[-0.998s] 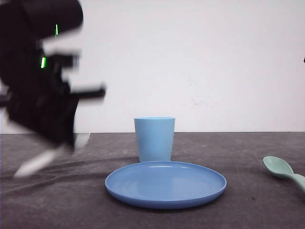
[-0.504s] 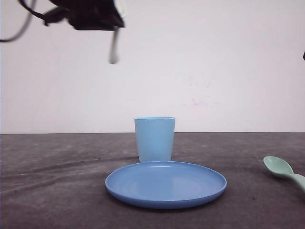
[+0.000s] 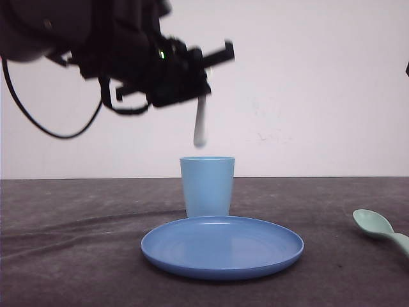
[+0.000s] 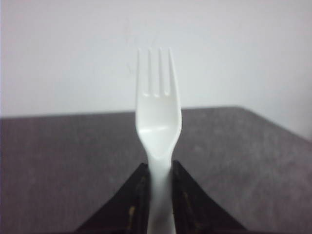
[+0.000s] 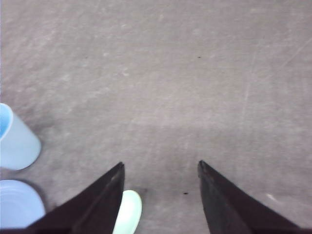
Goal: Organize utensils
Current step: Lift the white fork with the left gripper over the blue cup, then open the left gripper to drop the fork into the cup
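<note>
The left gripper [image 4: 158, 183] is pinching the slim white plastic fork [image 4: 158, 112] tight, and should be lowering it straight into the light blue cup [image 3: 207, 185] just beneath.

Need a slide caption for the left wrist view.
Left claw shut on the white fork, tines pointing up, dark table beyond.
</note>
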### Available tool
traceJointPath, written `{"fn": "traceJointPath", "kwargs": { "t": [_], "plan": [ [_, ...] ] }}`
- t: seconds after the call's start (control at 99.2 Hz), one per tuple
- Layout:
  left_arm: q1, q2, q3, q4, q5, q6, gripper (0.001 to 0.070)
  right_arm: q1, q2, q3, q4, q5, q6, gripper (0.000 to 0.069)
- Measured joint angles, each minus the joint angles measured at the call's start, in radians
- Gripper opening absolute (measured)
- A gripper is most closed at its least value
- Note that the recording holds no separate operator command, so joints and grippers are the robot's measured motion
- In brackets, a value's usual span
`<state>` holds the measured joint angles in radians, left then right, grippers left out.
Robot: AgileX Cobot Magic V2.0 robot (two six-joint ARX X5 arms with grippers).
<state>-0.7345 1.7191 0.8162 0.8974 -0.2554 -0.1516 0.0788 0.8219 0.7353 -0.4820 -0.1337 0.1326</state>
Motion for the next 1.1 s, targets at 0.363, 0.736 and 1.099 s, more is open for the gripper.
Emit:
{"fn": "traceJointPath", "kwargs": {
  "t": [0.363, 0.736, 1.099],
  "plan": [
    [-0.013, 0.071, 0.0, -0.057, 0.0, -0.021, 0.0039, 0.0, 0.0, 0.0, -0.001, 0.003, -0.024, 0.0297],
    [-0.021, 0.07, 0.0, -0.062, 0.0, -0.024, 0.0245, 0.0, 0.0, 0.0, -0.016, 0.003, -0.029, 0.0297],
    [-0.028, -0.2, 0.0, -0.281, -0.005, -0.024, 0.0271, 0.049, 0.001, 0.0, -0.151, 0.003, 0.007, 0.0297]
  ]
}}
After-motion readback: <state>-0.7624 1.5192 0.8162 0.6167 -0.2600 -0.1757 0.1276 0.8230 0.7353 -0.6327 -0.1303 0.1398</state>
